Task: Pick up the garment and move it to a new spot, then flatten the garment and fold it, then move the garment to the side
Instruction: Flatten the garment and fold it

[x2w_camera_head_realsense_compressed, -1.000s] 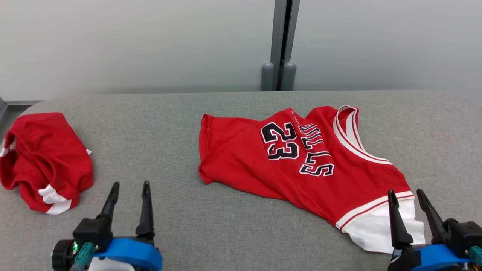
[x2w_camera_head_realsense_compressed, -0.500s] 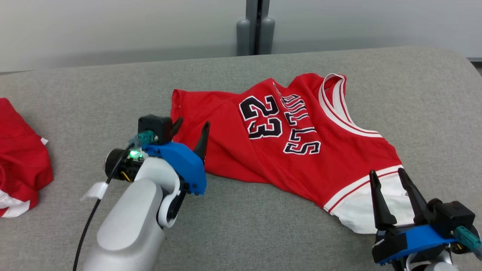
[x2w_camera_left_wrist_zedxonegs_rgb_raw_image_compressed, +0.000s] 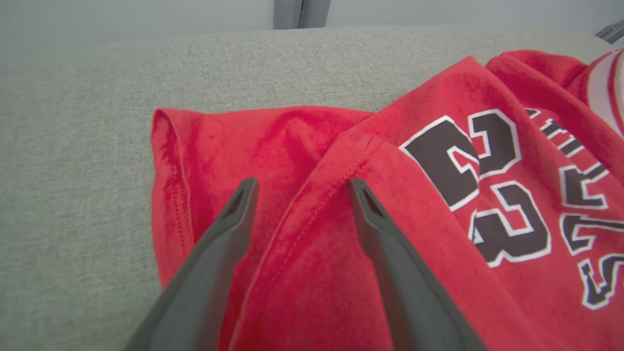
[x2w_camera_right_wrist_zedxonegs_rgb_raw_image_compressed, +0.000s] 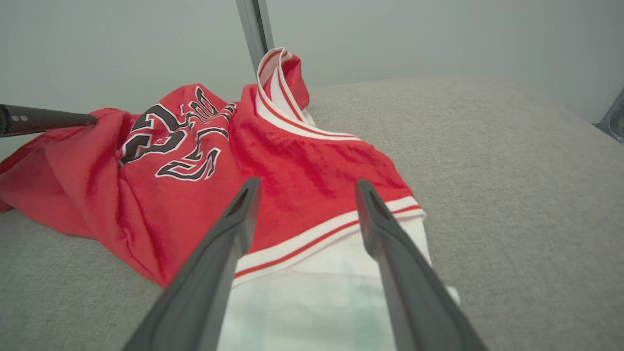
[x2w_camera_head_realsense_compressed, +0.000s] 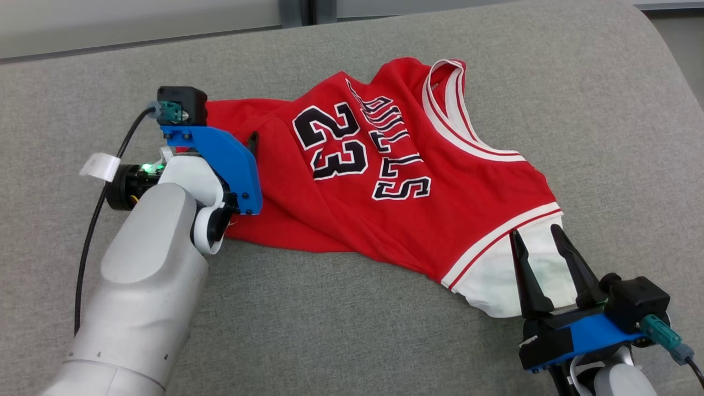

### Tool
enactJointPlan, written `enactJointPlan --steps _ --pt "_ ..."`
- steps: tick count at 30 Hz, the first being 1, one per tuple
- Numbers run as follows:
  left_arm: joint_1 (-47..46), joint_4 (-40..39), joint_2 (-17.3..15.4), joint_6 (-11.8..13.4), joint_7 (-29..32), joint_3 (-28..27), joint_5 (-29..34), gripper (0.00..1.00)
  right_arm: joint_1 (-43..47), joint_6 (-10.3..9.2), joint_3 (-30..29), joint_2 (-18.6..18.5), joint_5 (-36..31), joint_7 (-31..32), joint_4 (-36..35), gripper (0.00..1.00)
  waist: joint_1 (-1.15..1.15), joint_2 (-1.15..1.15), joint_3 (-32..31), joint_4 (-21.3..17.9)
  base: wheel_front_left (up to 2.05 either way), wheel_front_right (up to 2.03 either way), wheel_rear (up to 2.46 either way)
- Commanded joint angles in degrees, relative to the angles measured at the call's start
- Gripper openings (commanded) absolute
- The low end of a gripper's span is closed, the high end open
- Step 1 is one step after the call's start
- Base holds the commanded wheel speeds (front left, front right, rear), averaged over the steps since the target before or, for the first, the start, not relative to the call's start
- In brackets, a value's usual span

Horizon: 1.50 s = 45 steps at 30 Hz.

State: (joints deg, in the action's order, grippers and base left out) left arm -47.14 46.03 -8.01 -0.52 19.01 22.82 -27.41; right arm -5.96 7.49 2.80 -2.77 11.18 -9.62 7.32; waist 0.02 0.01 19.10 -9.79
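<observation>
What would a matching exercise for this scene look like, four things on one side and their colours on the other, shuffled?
Things:
1. jersey body
2. numerals 23
3. panel below the striped hem
4. padded surface

Colours:
a. grey
b. plain white
c. red
d. black with a white outline

Pairs: 1-c, 2-d, 3-b, 4-a
</observation>
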Motion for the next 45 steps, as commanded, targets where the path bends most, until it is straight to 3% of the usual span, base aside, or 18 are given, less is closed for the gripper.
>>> enactJointPlan --steps 1,7,8,9,10,16,21,27,36,38,39,45 --pt "-1.49 0.59 0.27 -0.2 0.54 -0.49 -0.73 1.0 -1.25 0.01 -0.07 -0.22 0.08 -0.42 0.13 1.0 -0.02 -0.01 0.5 -0.18 0.0 0.0 0.0" --pt "-3.16 3.5 0.93 -0.8 3.11 -0.92 -2.65 1.0 -1.48 0.01 0.41 -0.22 0.12 -1.0 0.6 1.0 -0.02 -0.01 1.34 -1.09 0.0 0.0 0.0" --pt "-3.19 3.94 1.08 -1.04 3.66 -0.82 -2.91 0.89 -1.5 0.02 0.46 -0.21 0.18 -1.03 0.66 1.0 -0.02 -0.01 1.35 -1.16 0.0 0.0 0.0" --pt "-3.22 4.24 1.28 -1.43 3.97 -0.86 -3.33 0.25 -1.51 0.01 0.46 -0.21 0.25 -1.1 0.74 1.0 -0.02 -0.01 1.33 -1.18 0.0 0.0 0.0" --pt "-3.24 4.36 1.45 -1.93 4.11 -0.84 -3.65 0.0 -1.5 0.01 0.4 -0.21 0.3 -1.15 0.79 1.0 -0.02 -0.01 1.3 -1.18 0.0 0.0 0.0" --pt "-1.57 1.98 2.42 -4.48 -1.58 0.98 -3.4 0.0 -0.84 0.01 -1.22 -0.21 -0.52 -0.76 0.48 1.0 -0.02 -0.01 0.03 0.72 0.0 0.0 0.0" --pt "4.52 -5.36 2.93 -6.24 -8.15 3.71 -3.66 0.0 0.27 0.01 -2.38 -0.21 -0.8 -0.11 -0.47 1.0 -0.02 -0.01 -2.13 4.23 0.0 0.0 0.0" --pt "18.03 -19.36 -0.65 -6.62 -10.11 7.23 -4.29 0.0 1.69 0.01 -2.97 -0.21 -0.57 0.75 -1.15 1.0 -0.02 -0.01 -4.9 8.55 0.0 0.0 0.0" --pt "37.18 -37.42 -7.17 -0.77 -4.95 8.7 -5.04 0.0 2.94 0.02 -4.0 -0.21 -0.37 1.75 -1.89 1.0 -0.02 -0.01 -7.79 11.81 0.0 0.0 0.0" --pt "39.82 -39.13 -7.99 0.91 -3.77 8.85 -4.81 0.78 3.0 0.01 -4.07 -0.21 -0.36 1.92 -1.98 1.0 -0.02 -0.01 -8.12 11.97 0.0 0.0 0.0" --pt "40.85 -39.9 -8.4 1.52 -3.36 8.95 -4.7 1.0 3.0 0.01 -4.08 -0.22 -0.34 1.99 -2.03 1.0 -0.02 -0.01 -8.26 11.99 0.0 0.0 0.0" --pt "43.08 -43.42 -9.71 4.03 -1.6 6.75 -6.7 1.0 3.31 0.01 -4.15 -0.22 -0.34 2.23 -2.32 1.0 -0.02 -0.01 -8.81 11.89 0.0 0.0 0.0"
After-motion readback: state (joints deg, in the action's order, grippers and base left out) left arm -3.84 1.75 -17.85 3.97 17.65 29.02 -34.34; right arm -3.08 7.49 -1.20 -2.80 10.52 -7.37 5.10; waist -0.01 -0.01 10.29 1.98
